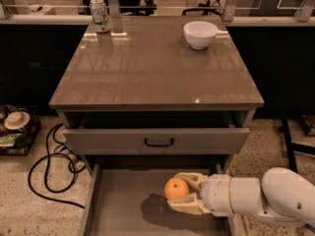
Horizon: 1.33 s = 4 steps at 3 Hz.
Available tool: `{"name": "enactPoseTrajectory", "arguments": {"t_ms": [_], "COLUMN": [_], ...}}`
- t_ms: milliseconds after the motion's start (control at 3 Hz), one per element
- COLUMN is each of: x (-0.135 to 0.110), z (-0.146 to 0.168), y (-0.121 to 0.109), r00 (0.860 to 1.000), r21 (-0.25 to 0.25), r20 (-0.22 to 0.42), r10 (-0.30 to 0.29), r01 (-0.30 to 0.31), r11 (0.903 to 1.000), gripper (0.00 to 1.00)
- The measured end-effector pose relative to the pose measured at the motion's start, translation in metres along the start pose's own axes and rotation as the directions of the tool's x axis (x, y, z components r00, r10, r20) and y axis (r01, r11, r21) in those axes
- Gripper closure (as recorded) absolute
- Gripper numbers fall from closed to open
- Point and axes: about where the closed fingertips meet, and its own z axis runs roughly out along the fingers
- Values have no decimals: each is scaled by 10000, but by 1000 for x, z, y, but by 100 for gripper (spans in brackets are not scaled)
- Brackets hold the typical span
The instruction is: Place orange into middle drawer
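Note:
The orange [176,188] is small, round and bright. My gripper [180,194] is shut on it, its pale fingers [189,178] above and below the fruit. It reaches in from the lower right and holds the orange just above the floor of the middle drawer [123,200], a wide grey tray pulled far out. A dark shadow lies on the drawer floor beneath the orange.
The upper drawer [157,140] with a black bar handle is partly open above. A white bowl [199,34] and a can [100,14] stand on the brown cabinet top [147,68]. Black cables [49,166] lie on the floor at left.

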Motion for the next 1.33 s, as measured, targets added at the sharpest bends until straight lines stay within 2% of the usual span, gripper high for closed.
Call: {"name": "enactPoseTrajectory", "arguments": {"t_ms": [667,1000,1333], "x": [6,43,74], "z": [7,52,100], "y": [-2,-13,-15], "r00": [9999,9997,9962], "r21": [-65,-580,-1195], "r20": [-48,134,679], "r10": [116,222,540], "r01": [-117,-214,-456], "r11": [9999,9981,9918], "gripper": [100,100,100]}}
